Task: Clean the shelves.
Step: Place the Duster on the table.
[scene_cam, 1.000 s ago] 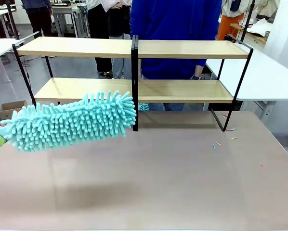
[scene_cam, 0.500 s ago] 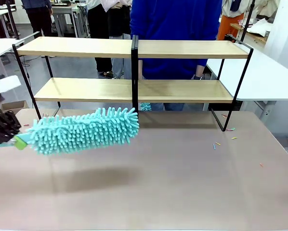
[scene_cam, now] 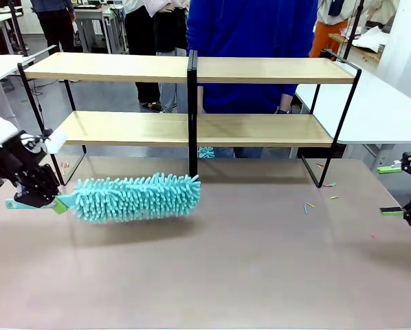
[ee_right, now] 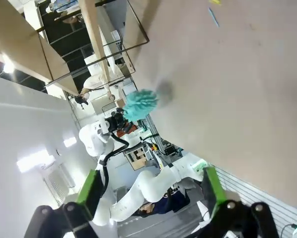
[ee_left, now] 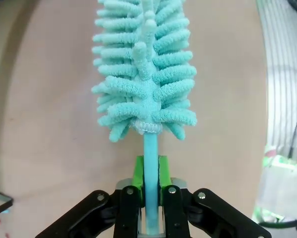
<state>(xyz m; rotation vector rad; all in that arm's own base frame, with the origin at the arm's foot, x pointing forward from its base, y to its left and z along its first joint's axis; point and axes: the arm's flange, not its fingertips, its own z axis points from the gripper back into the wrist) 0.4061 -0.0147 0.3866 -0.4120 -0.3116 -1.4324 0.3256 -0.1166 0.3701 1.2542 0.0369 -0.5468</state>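
I'm holding the teal microfiber duster point(scene_cam: 137, 197) in the left gripper point(scene_cam: 35, 193) at the left edge of the front view, jaws clamped tight on its thin handle point(ee_left: 150, 163); the left wrist view is showing the green pads point(ee_left: 138, 173) pinching the stem just below the fluffy head. The head is lying nearly level, low over the beige tabletop point(scene_cam: 247, 261) in the lower left of the frame, and I can't tell whether it is brushing the surface or clearing it.

The shelves point(scene_cam: 192, 127) are sitting across the upper half of the frame, and the duster's tip is sitting just in front of the black centre post point(scene_cam: 192, 117).

The right gripper point(scene_cam: 398, 191) is waiting at the right edge, jaws standing wide apart and holding nothing.

What I'm worrying about: the grip is on a slim, smooth stem just below the head, so any push against a board could be twisting the handle in the pads. The tip could also be catching the post as I lift, nudging the light frame. A person in a blue top point(scene_cam: 250, 48) is standing close behind the rack.
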